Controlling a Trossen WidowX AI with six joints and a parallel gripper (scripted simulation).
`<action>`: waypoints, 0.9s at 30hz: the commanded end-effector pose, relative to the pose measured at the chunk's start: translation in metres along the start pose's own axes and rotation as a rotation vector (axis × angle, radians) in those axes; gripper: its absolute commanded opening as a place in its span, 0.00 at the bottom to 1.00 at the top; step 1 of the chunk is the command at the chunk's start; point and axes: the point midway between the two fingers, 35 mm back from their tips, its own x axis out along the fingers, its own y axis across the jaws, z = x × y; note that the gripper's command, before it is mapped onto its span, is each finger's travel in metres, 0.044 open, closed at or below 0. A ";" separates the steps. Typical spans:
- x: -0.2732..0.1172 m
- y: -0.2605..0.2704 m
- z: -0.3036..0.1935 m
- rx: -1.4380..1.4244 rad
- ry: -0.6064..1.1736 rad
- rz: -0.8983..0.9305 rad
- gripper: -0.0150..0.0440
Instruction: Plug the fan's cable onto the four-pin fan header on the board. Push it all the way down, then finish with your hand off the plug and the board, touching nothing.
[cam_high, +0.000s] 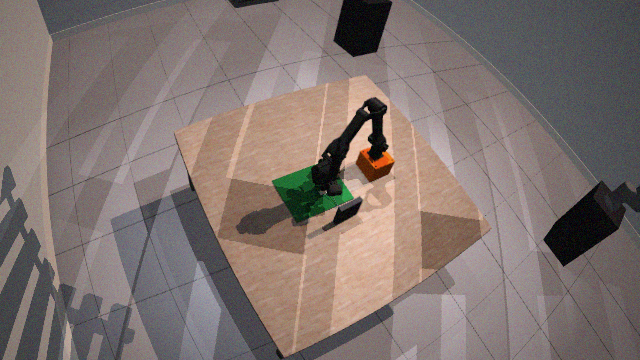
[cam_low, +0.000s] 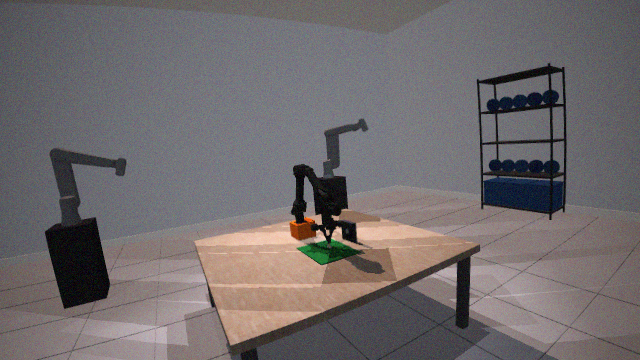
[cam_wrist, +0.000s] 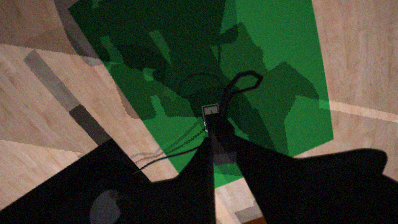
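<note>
The green board (cam_high: 286, 184) (cam_low: 311, 251) (cam_wrist: 280, 30) lies flat on the table. My gripper (cam_high: 324, 193) (cam_low: 329, 244) (cam_wrist: 218, 139) points down low over the board, shut on the cable's plug, which is mostly hidden by the dark fingertips. A small pale-rimmed rectangle (cam_wrist: 210, 108), apparently the header, shows right at the fingertips in the wrist view. Whether the plug is in it, and how deep, cannot be told. Thin wires (cam_wrist: 170, 154) run from the fingertips toward the black fan (cam_high: 348, 210) (cam_low: 349, 231) (cam_wrist: 100, 162), which stands upright beside the board.
The orange block (cam_high: 375, 166) (cam_low: 301, 229) stands under the arm's base, beside the board. A dark loop (cam_wrist: 248, 81) shows over the board close to the fingertips. Hard shadows of the arm cross the board. The wooden table (cam_high: 280, 125) (cam_low: 260, 300) extends around all of this.
</note>
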 end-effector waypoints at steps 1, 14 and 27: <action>0.002 0.000 -0.001 0.005 0.004 0.001 0.25; 0.003 0.001 0.000 0.005 0.004 0.001 0.25; 0.005 0.001 0.000 0.005 0.004 0.001 0.25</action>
